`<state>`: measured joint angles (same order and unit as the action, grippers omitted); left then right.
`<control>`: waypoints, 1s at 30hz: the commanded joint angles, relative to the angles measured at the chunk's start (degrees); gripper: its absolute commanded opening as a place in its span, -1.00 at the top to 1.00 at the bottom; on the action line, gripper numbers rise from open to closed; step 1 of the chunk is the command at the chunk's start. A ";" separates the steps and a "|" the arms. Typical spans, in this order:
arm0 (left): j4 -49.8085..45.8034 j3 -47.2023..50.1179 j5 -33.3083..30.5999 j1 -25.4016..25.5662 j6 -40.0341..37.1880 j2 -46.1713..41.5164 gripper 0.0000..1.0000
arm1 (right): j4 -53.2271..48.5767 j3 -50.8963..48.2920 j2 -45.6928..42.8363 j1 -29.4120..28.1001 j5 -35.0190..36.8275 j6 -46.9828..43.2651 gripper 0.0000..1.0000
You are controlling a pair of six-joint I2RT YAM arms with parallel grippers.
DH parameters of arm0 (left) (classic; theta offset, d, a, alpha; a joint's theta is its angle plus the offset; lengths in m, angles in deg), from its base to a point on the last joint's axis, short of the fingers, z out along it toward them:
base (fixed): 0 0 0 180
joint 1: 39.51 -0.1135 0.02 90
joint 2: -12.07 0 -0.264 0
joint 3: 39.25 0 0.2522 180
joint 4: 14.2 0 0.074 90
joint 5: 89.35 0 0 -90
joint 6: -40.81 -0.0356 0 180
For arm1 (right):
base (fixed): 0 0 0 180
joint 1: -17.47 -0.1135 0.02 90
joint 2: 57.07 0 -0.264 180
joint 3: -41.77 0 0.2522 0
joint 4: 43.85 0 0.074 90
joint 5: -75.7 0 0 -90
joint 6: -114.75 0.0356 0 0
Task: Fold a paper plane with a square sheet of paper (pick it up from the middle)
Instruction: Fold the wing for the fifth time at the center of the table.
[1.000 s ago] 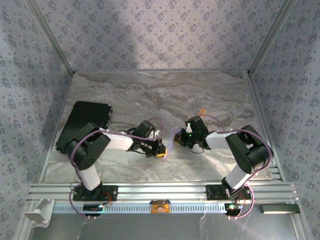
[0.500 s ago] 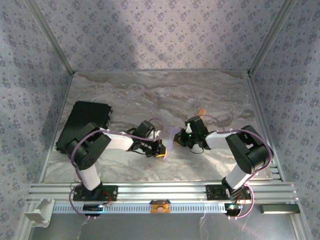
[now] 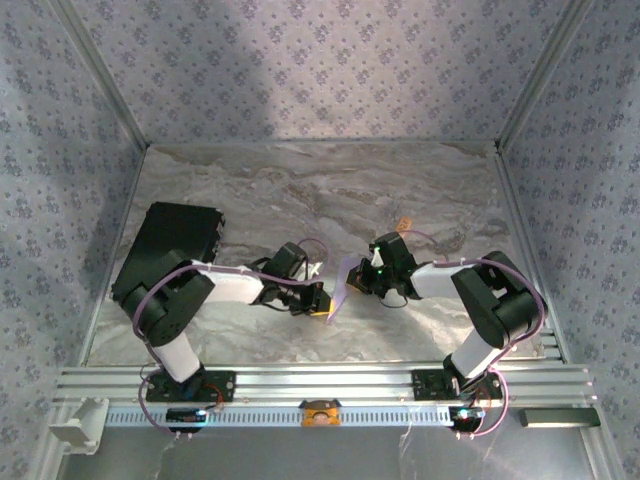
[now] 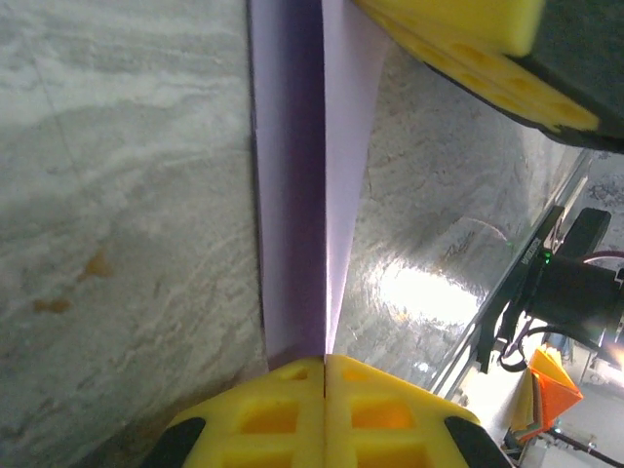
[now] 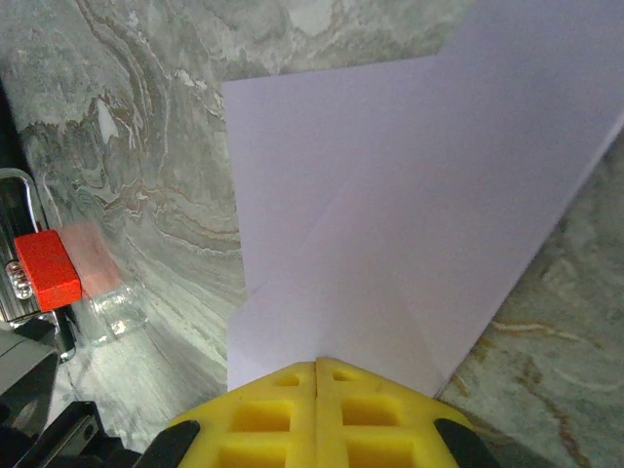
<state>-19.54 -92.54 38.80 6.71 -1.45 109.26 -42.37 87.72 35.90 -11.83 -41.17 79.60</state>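
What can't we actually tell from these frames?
- Paper outline and fold stage, top view: too small, pinched between the left hand and right hand.
- Paper's far end, left wrist view: cut off by the top edge.
- Tan speck, top view: too small to identify.
- Red block, right wrist view: what it is fixed to is cut off by the left edge.
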 commanded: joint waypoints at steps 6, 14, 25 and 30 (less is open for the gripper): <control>-5.48 1.01 5.34 1.75 -2.61 0.78 0.93 | -8.46 -1.07 1.64 0.21 6.57 -0.71 0.96; -7.07 -0.02 5.61 3.07 -2.90 4.31 1.00 | -8.50 -1.07 1.91 0.21 6.82 -0.71 0.96; -13.16 0.02 2.82 3.40 -4.75 4.96 1.00 | -8.98 -0.76 2.14 0.30 6.72 -1.09 0.96; -13.96 0.61 2.56 4.09 -4.75 4.77 1.00 | -9.31 -0.73 1.87 0.49 6.70 -1.52 0.96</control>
<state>-23.49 -93.96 39.59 8.22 -5.05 111.97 -43.26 88.15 35.90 -11.94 -41.15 79.36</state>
